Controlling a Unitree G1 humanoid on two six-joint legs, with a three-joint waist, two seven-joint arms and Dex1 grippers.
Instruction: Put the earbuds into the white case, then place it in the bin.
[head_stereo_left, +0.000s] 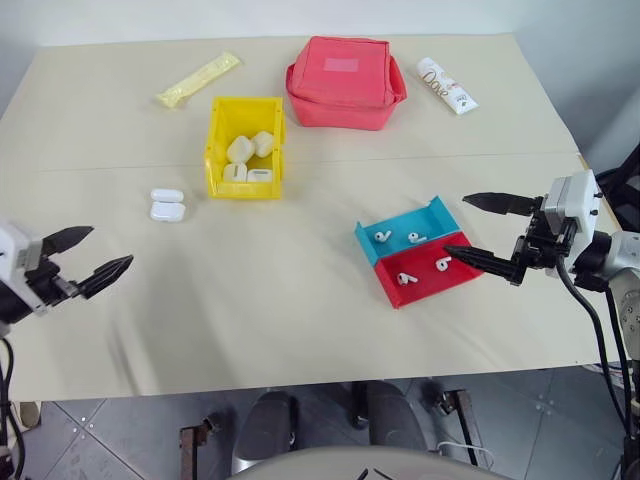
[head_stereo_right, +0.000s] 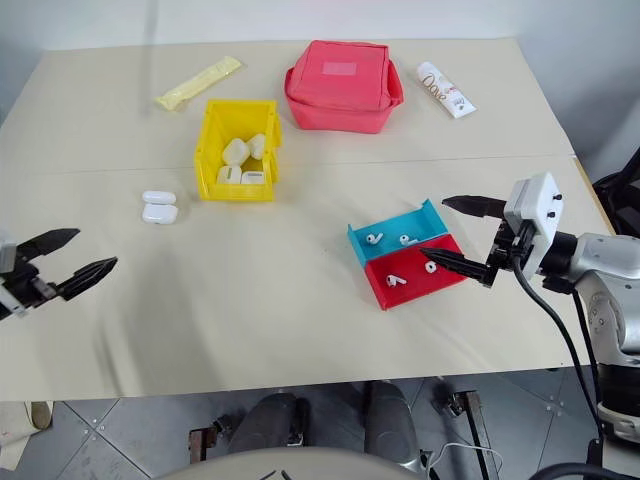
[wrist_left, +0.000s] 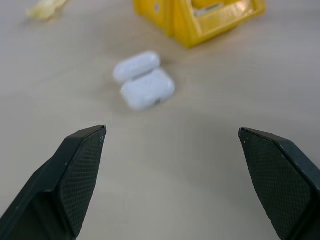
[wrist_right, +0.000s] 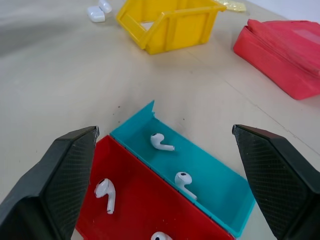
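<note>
The white case (head_stereo_left: 167, 204) lies with its lid open on the cream table, left of the yellow bin (head_stereo_left: 245, 188). The bin holds several cream cases. Two earbuds (head_stereo_left: 383, 236) lie in the blue tray (head_stereo_left: 432, 215) and two more (head_stereo_left: 407, 278) in the red tray (head_stereo_left: 425, 288) joined to it. My right gripper (head_stereo_left: 456, 224) is open just right of the trays, its lower finger over the red tray's edge. My left gripper (head_stereo_left: 110, 248) hovers open at the table's left side, well short of the case (wrist_left: 145, 82). Both hold nothing.
A red fabric pouch (head_stereo_left: 345, 80) sits behind the bin, with a white tube (head_stereo_left: 447, 85) to its right. A pale yellow packet (head_stereo_left: 198, 79) lies at the back left. The table's front edge runs well below both grippers.
</note>
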